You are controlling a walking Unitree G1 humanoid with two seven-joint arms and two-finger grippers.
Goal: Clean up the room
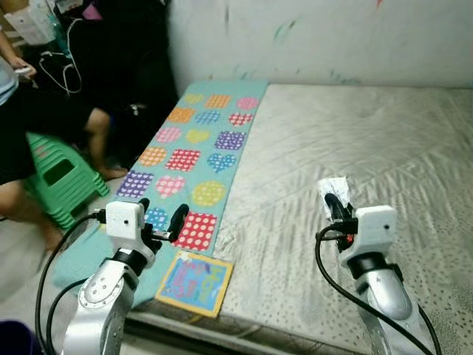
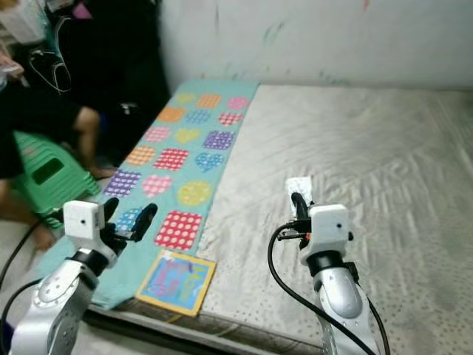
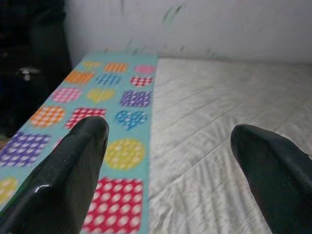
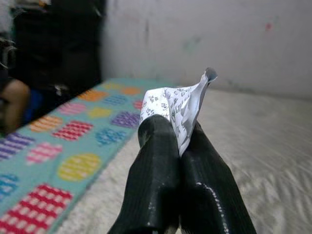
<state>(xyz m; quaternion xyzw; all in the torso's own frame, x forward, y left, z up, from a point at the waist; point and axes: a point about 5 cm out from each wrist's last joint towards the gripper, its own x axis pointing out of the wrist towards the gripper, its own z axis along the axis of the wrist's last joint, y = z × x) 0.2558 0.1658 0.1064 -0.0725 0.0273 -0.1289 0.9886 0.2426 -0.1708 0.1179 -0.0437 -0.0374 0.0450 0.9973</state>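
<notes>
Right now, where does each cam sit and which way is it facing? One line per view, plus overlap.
Left eye: head, looking down at the grey mattress and the teal patterned mat; both silver arms show.
Right eye: same head camera, same scene; a picture book lies at the near edge.
Left wrist: along the left gripper, jaws open, over the mat's edge toward the wall.
Right wrist: along the right gripper, jaws shut on a patterned paper scrap.
Shared: mat, mattress and wall in all four.

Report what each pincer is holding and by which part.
The right pincer is shut on a white printed wrapper, pinched at its lower end. The left pincer is open and holds nothing.
</notes>
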